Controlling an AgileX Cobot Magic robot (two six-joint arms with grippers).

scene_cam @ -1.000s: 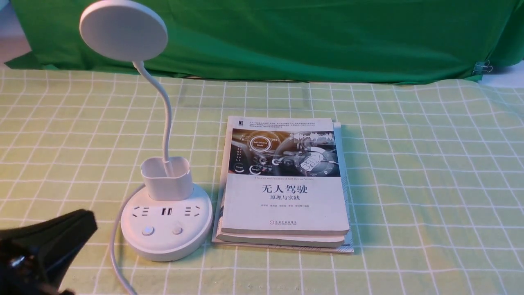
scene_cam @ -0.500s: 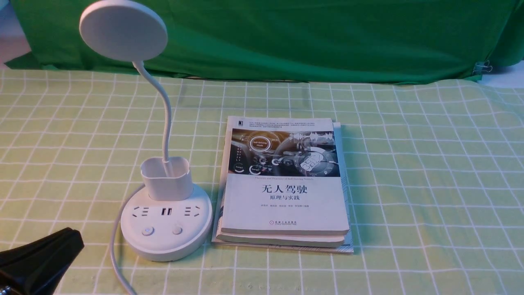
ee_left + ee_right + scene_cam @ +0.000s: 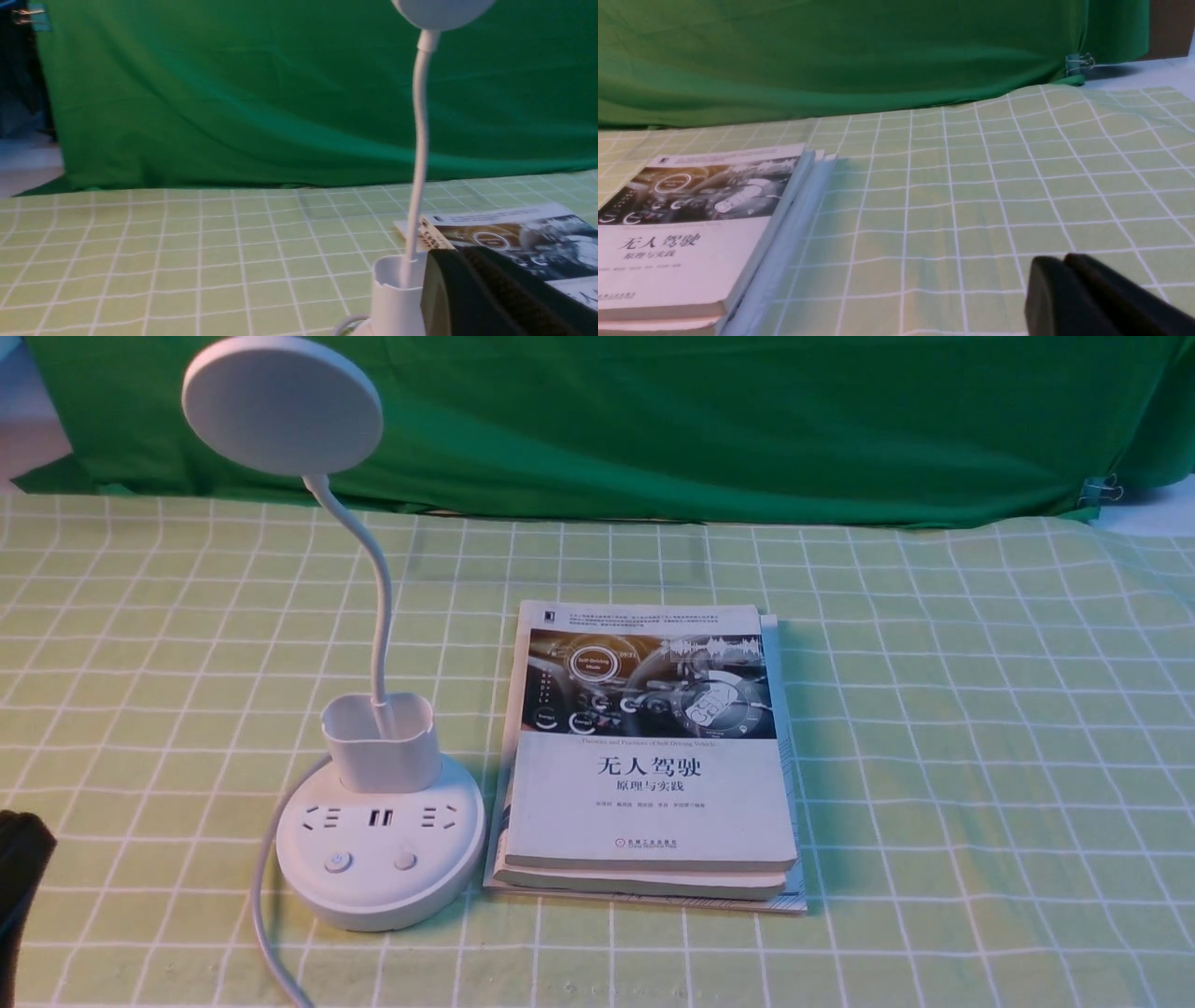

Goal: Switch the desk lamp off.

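Note:
The white desk lamp stands at front left in the front view: round base (image 3: 381,873) with sockets and two buttons (image 3: 337,861), small cup (image 3: 381,742), thin bent neck and flat disc head (image 3: 282,404). No glow shows from the head. My left gripper (image 3: 21,859) is only a black tip at the left edge, well left of the base, apart from it. In the left wrist view its fingers (image 3: 448,261) lie together, shut and empty, beside the cup (image 3: 397,298). My right gripper (image 3: 1052,268) is shut and empty over the cloth; it does not show in the front view.
A stack of books (image 3: 649,756) lies just right of the lamp base; it also shows in the right wrist view (image 3: 700,224). The lamp's white cord (image 3: 266,933) runs off the front edge. A green backdrop (image 3: 653,420) hangs behind the checked tablecloth.
My left gripper has drawn back to the left, away from the lamp base, until only its tip shows. The lamp and books have not moved.

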